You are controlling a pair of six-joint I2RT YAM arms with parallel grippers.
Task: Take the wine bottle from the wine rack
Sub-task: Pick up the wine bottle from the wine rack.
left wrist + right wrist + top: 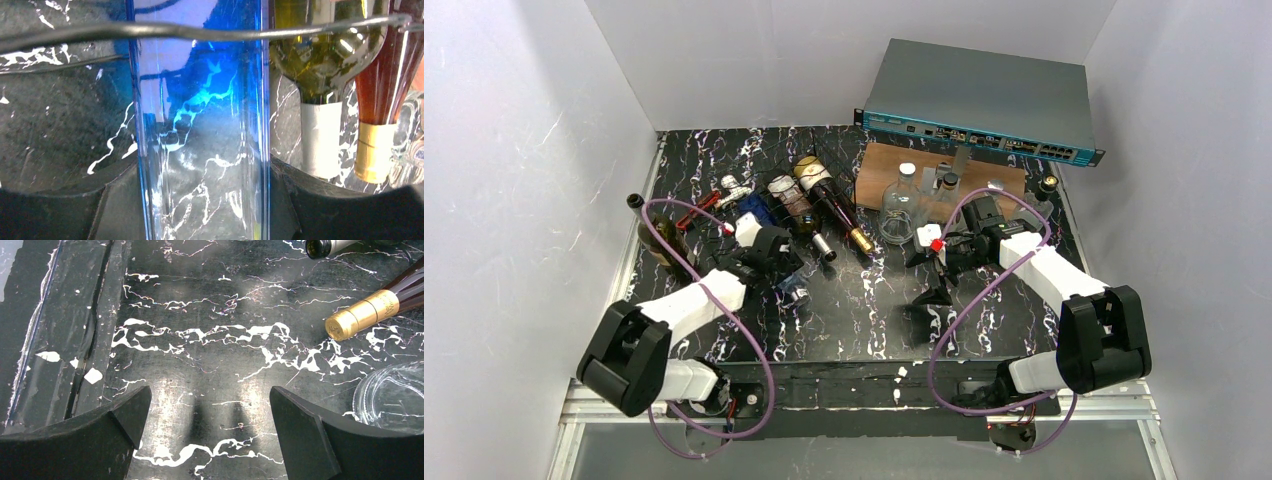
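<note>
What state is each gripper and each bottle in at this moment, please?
Left gripper: shut on the blue bottle.
Blue bottle: lying in the rack, gripped, not yet lifted out.
Right gripper: open, empty, above the table.
White-capped bottle: lying in the rack.
Gold-capped bottle: lying in the rack, foil intact.
Clear bottle: upright on the table.

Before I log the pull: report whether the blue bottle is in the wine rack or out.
In: a wine rack wire crosses the blue bottle; the left claw grips it.
</note>
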